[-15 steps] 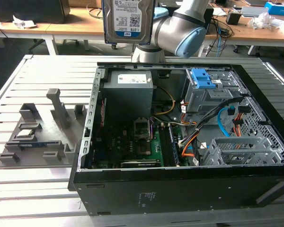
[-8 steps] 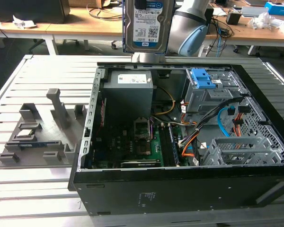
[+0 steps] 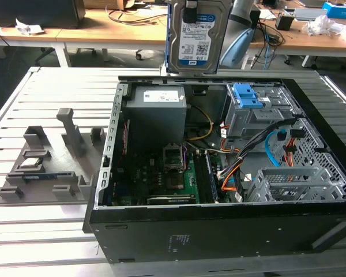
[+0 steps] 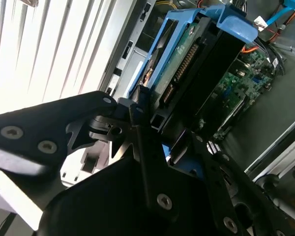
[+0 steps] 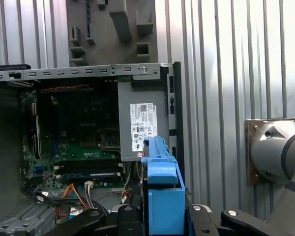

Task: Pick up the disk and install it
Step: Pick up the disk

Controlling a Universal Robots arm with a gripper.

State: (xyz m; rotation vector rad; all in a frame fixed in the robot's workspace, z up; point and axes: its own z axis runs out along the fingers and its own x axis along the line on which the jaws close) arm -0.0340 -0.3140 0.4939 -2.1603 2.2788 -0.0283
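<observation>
exterior view / disk (image 3: 195,36): upright in the air, label facing the camera, above the far wall of the open PC case (image 3: 219,236), over the power supply (image 3: 158,109).
exterior view / drive cage (image 3: 251,104): blue-fronted, inside the case, lower and toward the exterior view's right of the disk. Disk not in it.
exterior view / fixture (image 3: 46,164): grey, on the slatted table (image 3: 46,248), on the exterior view's left of the case.
second wrist view / gripper (image 4: 167,123): black fingers (image 4: 140,147) clamped on the disk from both sides, motherboard (image 4: 246,73) beyond.
first wrist view / blue rail (image 5: 162,196): disk seen edge-on, hanging over the power supply.
</observation>
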